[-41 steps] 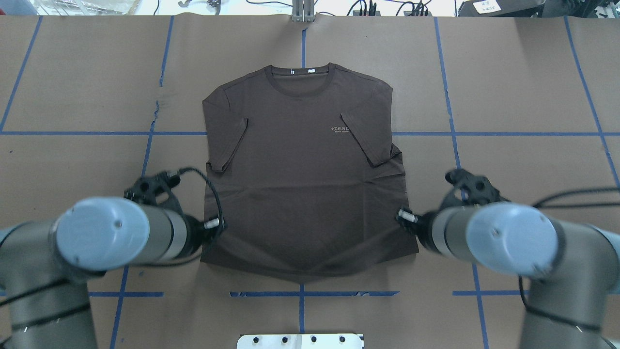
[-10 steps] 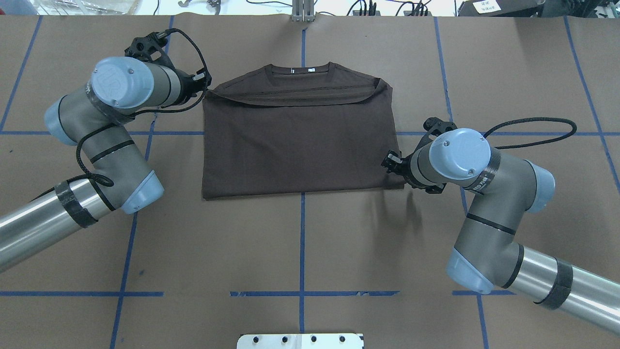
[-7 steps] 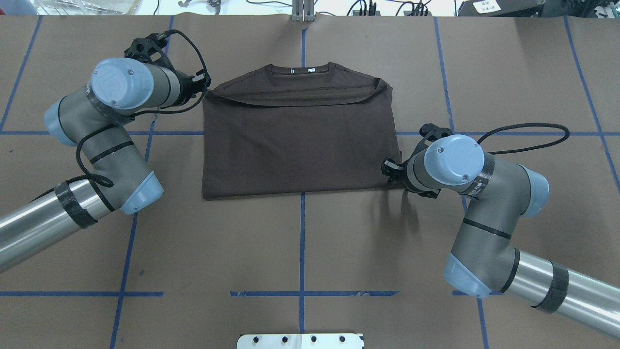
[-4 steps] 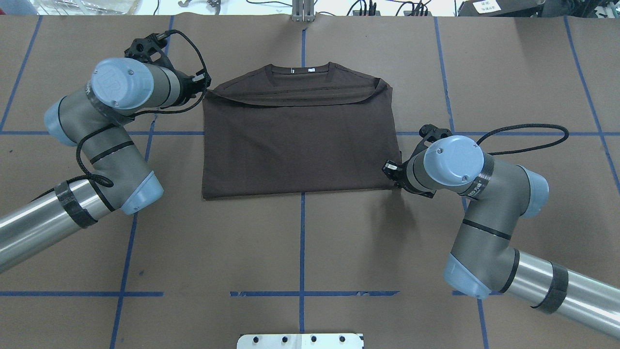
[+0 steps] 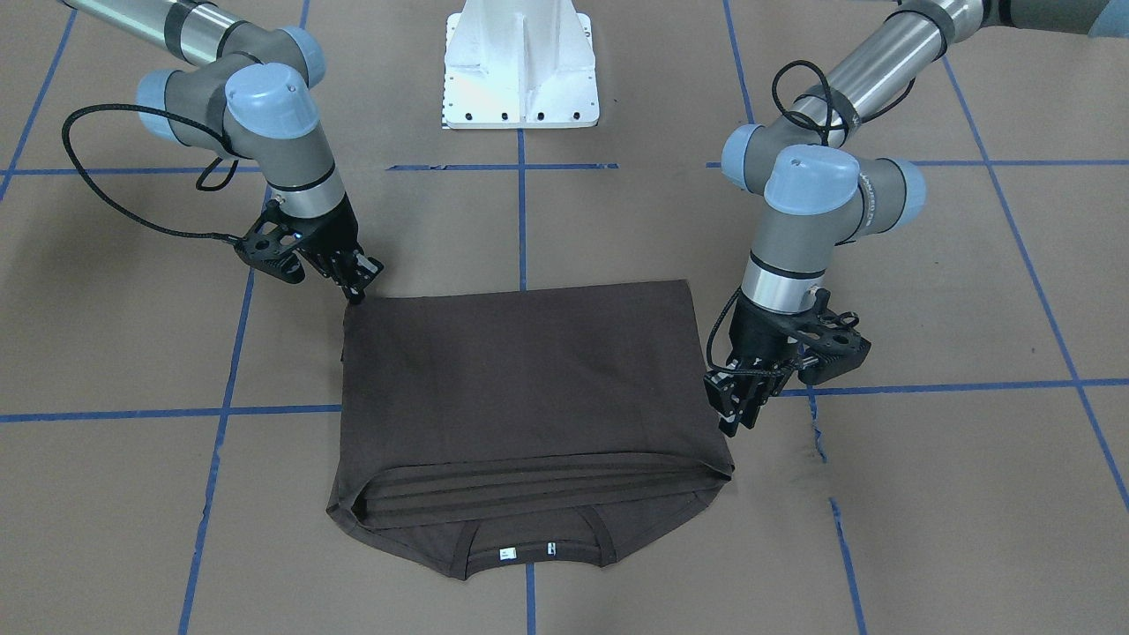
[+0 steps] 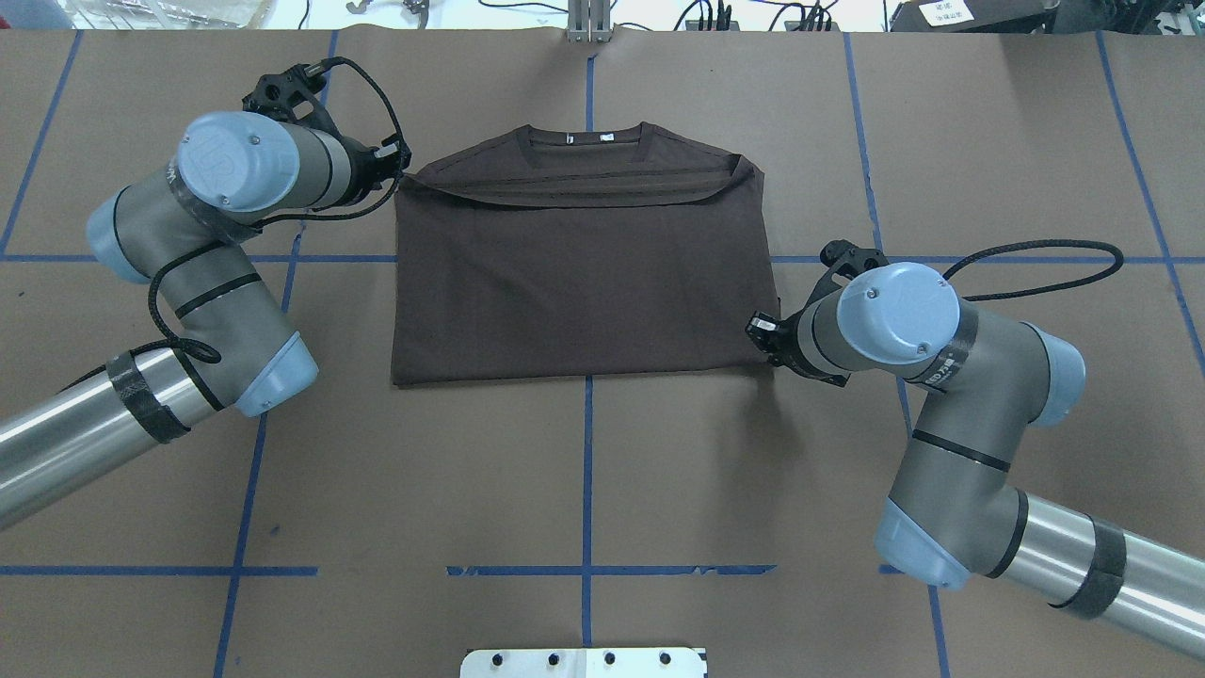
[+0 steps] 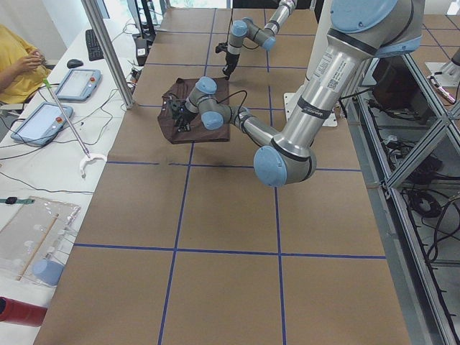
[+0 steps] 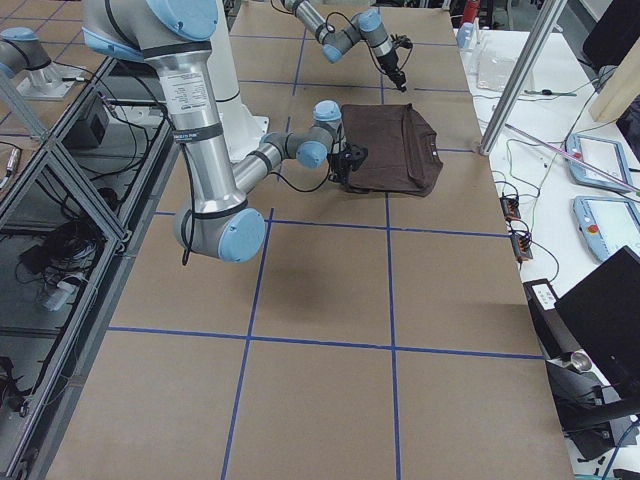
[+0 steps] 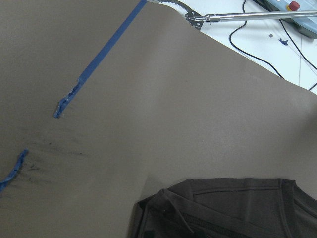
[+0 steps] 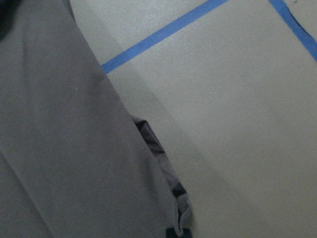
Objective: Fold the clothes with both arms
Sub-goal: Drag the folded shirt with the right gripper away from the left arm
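The dark brown T-shirt (image 6: 584, 282) lies folded in half on the brown table, hem brought up near the collar, whose white tags (image 5: 527, 552) show. My left gripper (image 6: 400, 168) hovers at the shirt's far left corner; in the front view (image 5: 734, 414) it is just above the cloth, jaws apart, holding nothing. My right gripper (image 6: 758, 331) is at the near right corner of the fold; in the front view (image 5: 360, 284) its tips are at the cloth edge, jaws shut. The right wrist view shows the shirt's edge (image 10: 59, 148) close up. The chest lettering is hidden.
The white base pedestal (image 5: 520, 62) stands at the robot's side. Blue tape lines (image 6: 586, 471) cross the table. Beyond the far edge is a bench with tablets (image 7: 75, 83), cables, a metal post (image 7: 108, 50) and a seated person (image 7: 18, 57).
Since 5.8 s ago the flat shirt has been folded in half, hem to collar. Over the last second the left arm stayed still and the right arm shifted slightly at the fold's right corner.
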`<move>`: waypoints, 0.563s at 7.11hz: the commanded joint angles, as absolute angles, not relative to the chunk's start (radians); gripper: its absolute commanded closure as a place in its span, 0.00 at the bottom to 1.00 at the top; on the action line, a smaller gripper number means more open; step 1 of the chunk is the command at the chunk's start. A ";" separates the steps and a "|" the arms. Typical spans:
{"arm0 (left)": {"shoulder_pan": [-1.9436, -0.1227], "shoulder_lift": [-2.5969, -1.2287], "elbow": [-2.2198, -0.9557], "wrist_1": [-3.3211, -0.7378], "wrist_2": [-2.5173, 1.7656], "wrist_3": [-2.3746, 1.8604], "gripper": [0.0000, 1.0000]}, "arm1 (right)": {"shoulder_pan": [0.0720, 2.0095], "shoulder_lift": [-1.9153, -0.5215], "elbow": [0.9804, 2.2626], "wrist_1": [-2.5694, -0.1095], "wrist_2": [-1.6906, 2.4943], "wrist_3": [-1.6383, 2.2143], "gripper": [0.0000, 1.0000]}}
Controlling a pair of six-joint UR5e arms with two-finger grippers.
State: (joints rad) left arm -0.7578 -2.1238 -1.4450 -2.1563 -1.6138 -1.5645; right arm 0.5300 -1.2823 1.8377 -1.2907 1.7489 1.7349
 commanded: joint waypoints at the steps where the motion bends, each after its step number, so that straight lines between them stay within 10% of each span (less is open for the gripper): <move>1: -0.758 -2.125 -1.445 -2.157 -1.615 -1.563 0.62 | 0.451 -1.466 2.093 -1.299 1.816 1.770 1.00; 4: -0.758 -2.132 -1.450 -2.158 -1.621 -1.568 0.62 | 0.154 -1.630 2.249 -1.298 1.830 1.796 1.00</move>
